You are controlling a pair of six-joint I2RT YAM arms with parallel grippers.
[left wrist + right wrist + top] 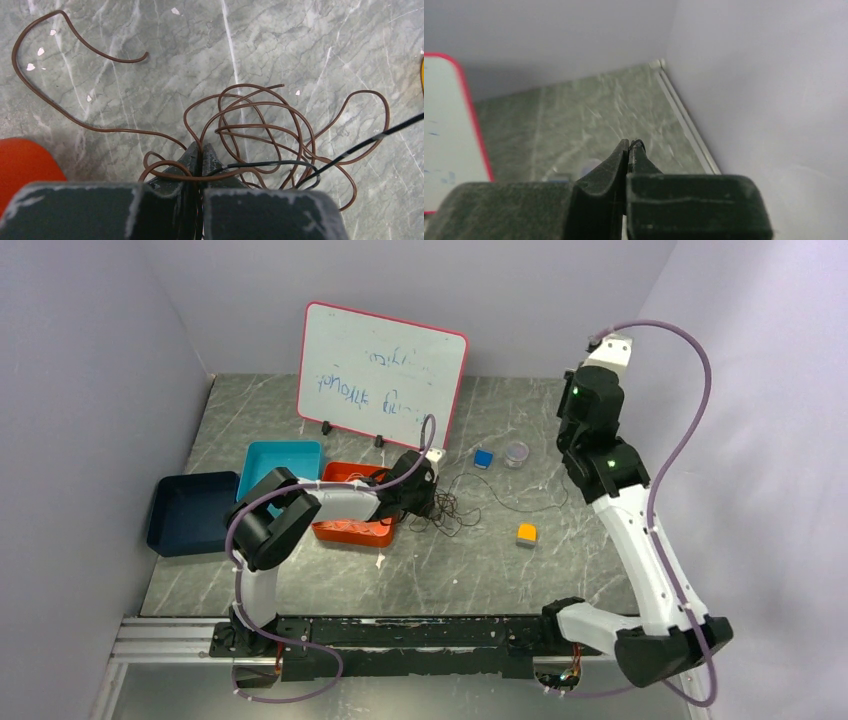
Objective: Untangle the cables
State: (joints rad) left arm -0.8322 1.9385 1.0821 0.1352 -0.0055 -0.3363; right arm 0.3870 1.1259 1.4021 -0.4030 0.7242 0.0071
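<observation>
The cables [447, 508] lie in a tangle on the marble table, just right of the orange tray. In the left wrist view the tangle is mostly one brown cable [260, 120] in loose loops, with a long free end curving off to the far left. A thin black cable [350, 150] crosses it and runs off to the right. My left gripper [201, 149] is shut at the near edge of the tangle, with brown strands pinched between its tips. My right gripper [629, 143] is raised at the back right [570, 445] and shut, with a tiny loop of black cable [638, 142] at its tip.
A red-framed whiteboard [380, 375] stands at the back. A teal tray [285, 462], a dark blue tray [190, 512] and an orange tray [350, 532] sit at the left. A blue cube [484, 458], a clear round lid [516, 453] and an orange cube [527, 534] lie right of the tangle.
</observation>
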